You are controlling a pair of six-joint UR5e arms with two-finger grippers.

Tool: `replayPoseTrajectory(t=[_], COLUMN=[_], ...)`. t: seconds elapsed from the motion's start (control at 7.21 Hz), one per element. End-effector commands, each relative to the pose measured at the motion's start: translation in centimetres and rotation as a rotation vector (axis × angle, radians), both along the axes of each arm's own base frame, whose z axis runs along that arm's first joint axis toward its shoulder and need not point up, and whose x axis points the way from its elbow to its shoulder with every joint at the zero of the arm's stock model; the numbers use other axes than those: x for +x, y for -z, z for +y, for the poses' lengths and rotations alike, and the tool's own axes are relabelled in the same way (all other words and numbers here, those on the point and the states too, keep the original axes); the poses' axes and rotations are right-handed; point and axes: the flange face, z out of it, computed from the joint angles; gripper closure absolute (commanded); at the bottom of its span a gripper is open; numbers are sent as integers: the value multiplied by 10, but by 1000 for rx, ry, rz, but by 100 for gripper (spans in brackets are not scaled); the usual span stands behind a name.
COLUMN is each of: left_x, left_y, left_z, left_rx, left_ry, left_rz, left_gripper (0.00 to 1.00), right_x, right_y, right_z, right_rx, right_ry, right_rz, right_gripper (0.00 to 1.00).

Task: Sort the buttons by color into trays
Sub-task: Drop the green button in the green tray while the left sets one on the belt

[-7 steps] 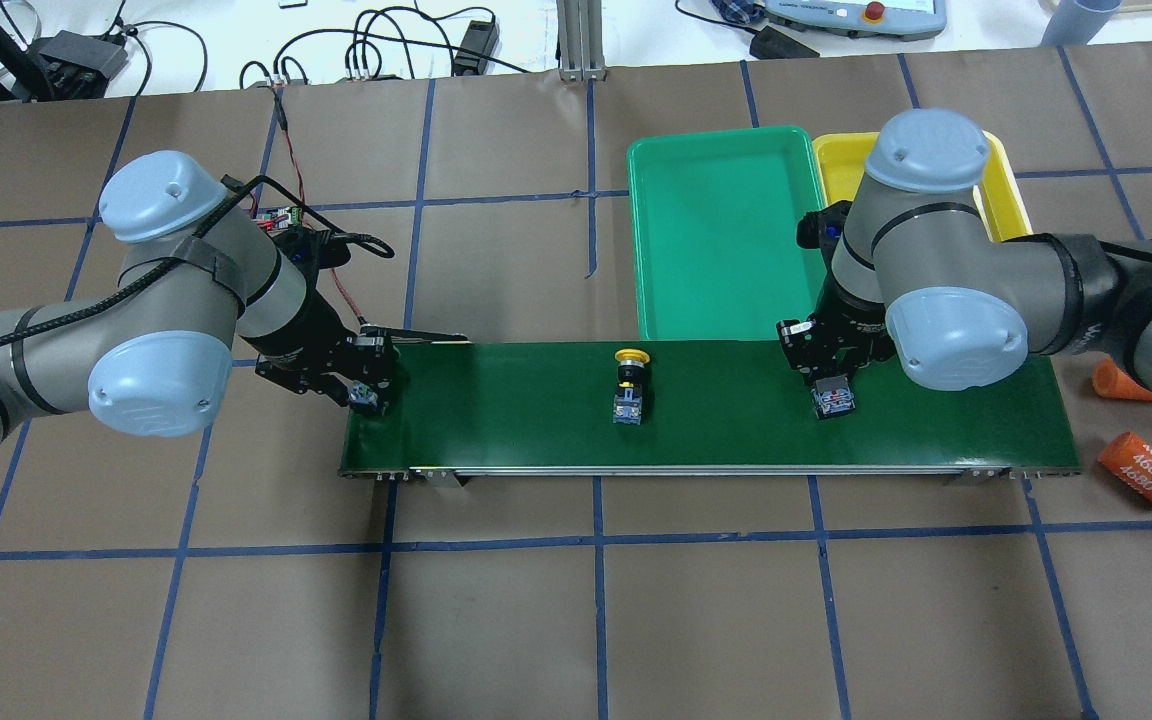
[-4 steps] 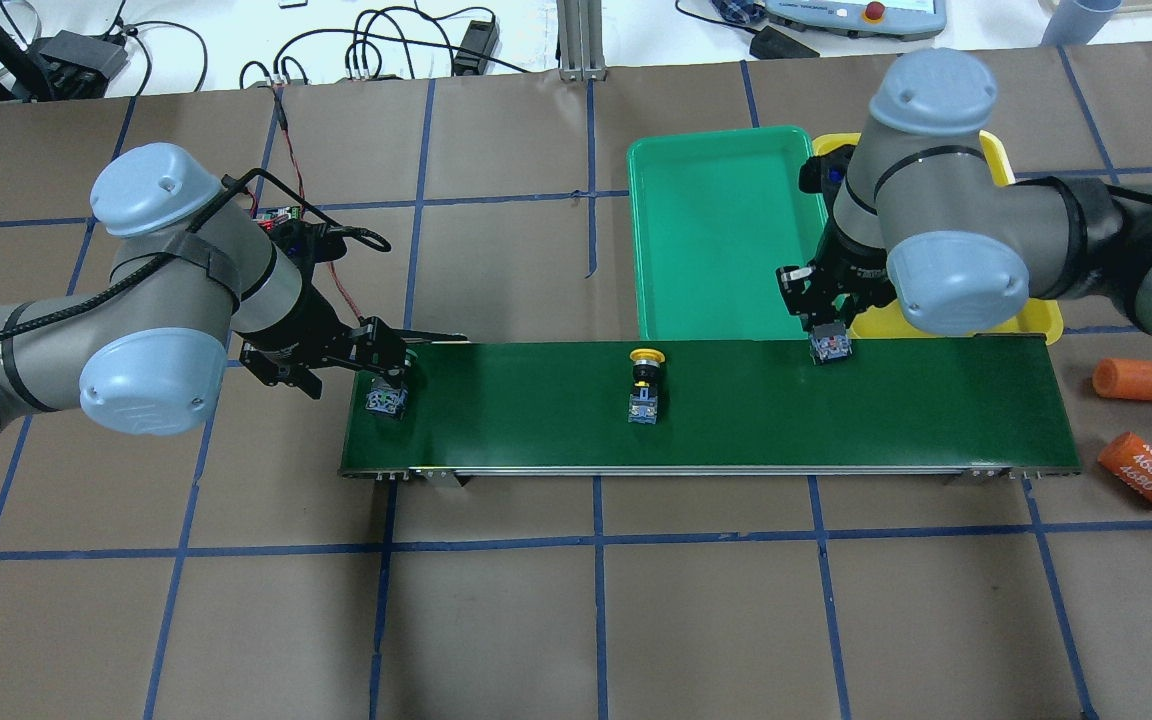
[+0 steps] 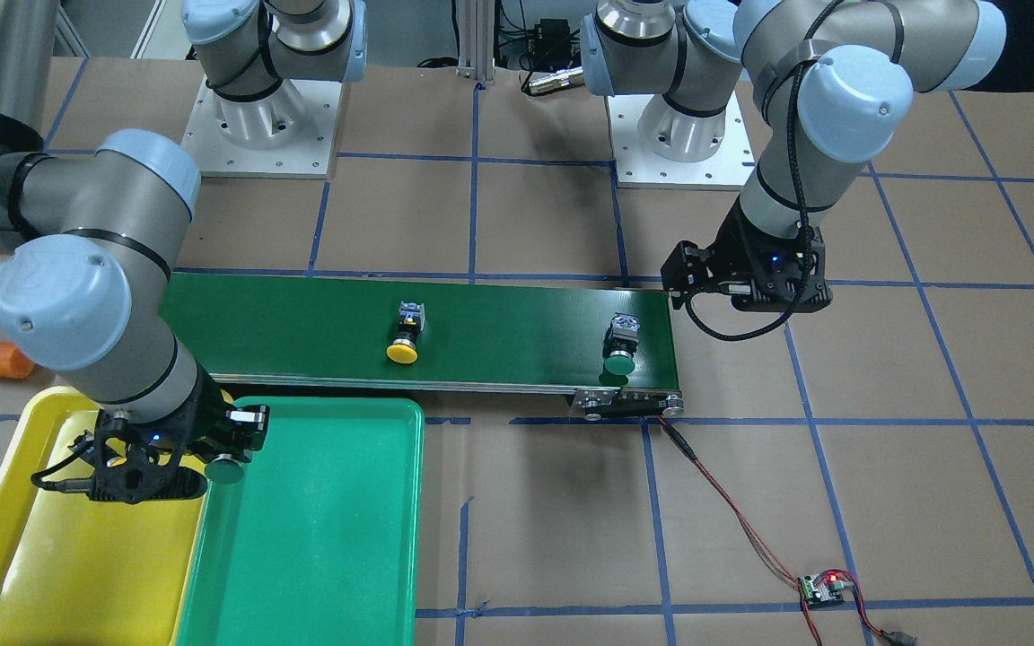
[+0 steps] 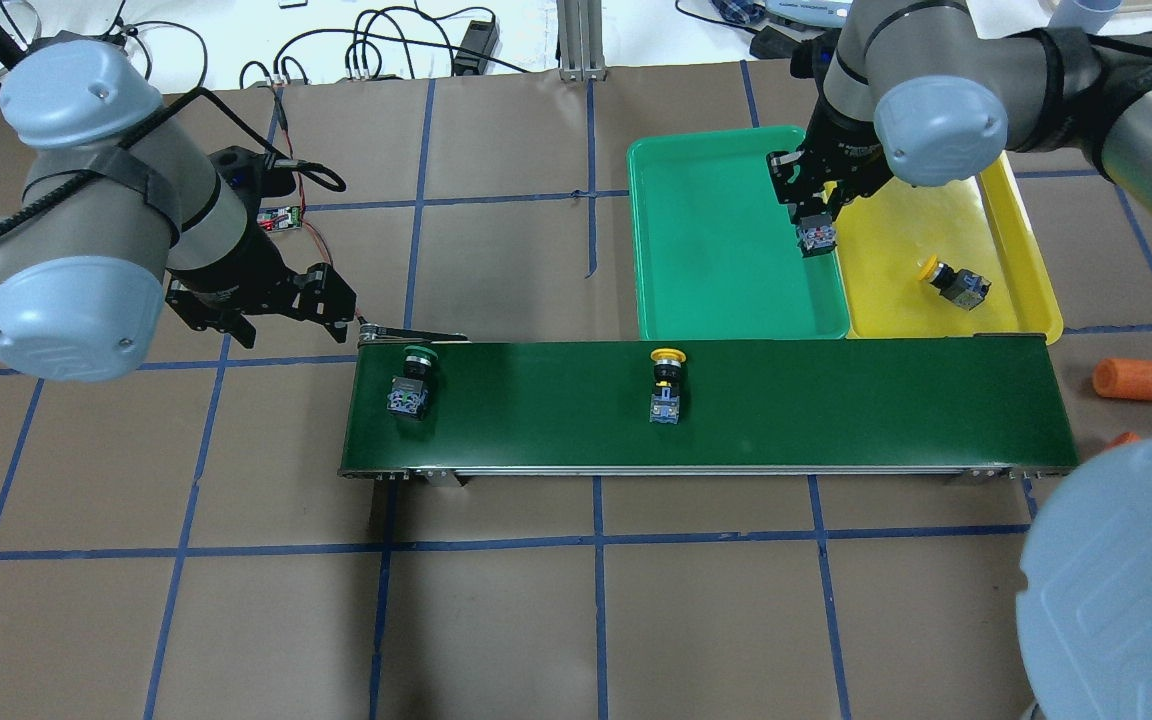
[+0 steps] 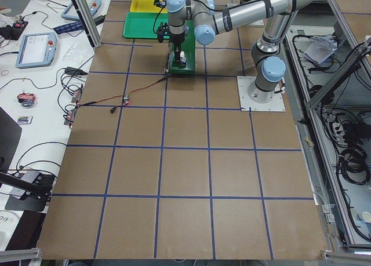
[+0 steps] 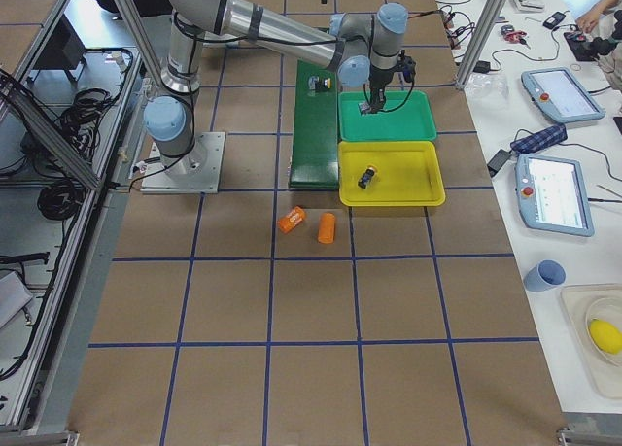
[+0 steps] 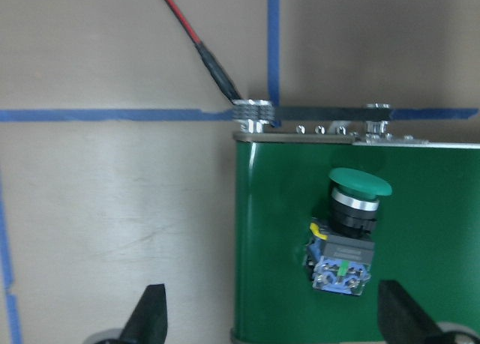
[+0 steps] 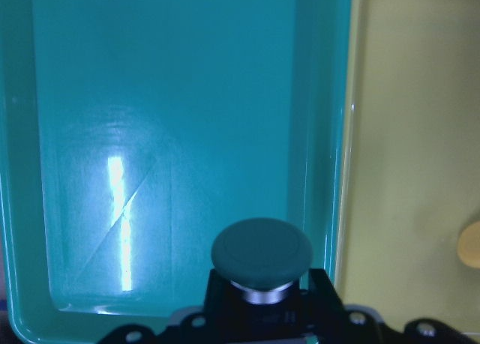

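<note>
My right gripper (image 4: 816, 232) is shut on a green-capped button (image 8: 261, 252), held above the right side of the green tray (image 4: 716, 250) near its border with the yellow tray (image 4: 896, 290). One yellow button (image 4: 954, 280) lies in the yellow tray. On the belt, a green button (image 4: 410, 380) lies at the left end and a yellow button (image 4: 665, 385) near the middle. My left gripper (image 4: 286, 320) is open just off the belt's left end; in the left wrist view its fingertips (image 7: 150, 318) stand wide apart with nothing held.
The dark-green conveyor belt (image 4: 836, 400) runs across the table in front of both trays. Orange cylinders (image 4: 1141, 380) lie right of the belt. A red wire leads to a small circuit board (image 3: 822, 588). My right arm's elbow (image 4: 1126, 580) fills the overhead view's lower right.
My right gripper lifted the green button off the belt's right end and carried it over the green tray. My left gripper let go of its green button and drew back left. Both belt buttons drifted right.
</note>
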Motion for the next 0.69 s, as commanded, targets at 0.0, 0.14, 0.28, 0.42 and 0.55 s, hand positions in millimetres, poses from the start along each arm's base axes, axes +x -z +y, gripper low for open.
replayPoseTrajectory(t=[0.0,0.14,0.28,0.42,0.55], left_x=[3,12,16,14,14], left_y=[-10,-7,-7,-13,-13], left_z=[2,-10,-8,1,9], left_rx=[-10,-57,-58,-59,-24], left_ry=[-7,-16,-23,-24,-24], left_rz=[-31,-40,-39,-42,-40], left_gripper=[0,0,0,0,0], right_x=[2,1,1,0,-1], right_y=[-2,2,2,5,6], right_z=[-14,-13,-11,-9,2], right_rx=[-3,16,26,39,55], right_ry=[42,53,53,36,27], right_rz=[0,3,8,14,17], right_gripper=[18,0,0,0,0])
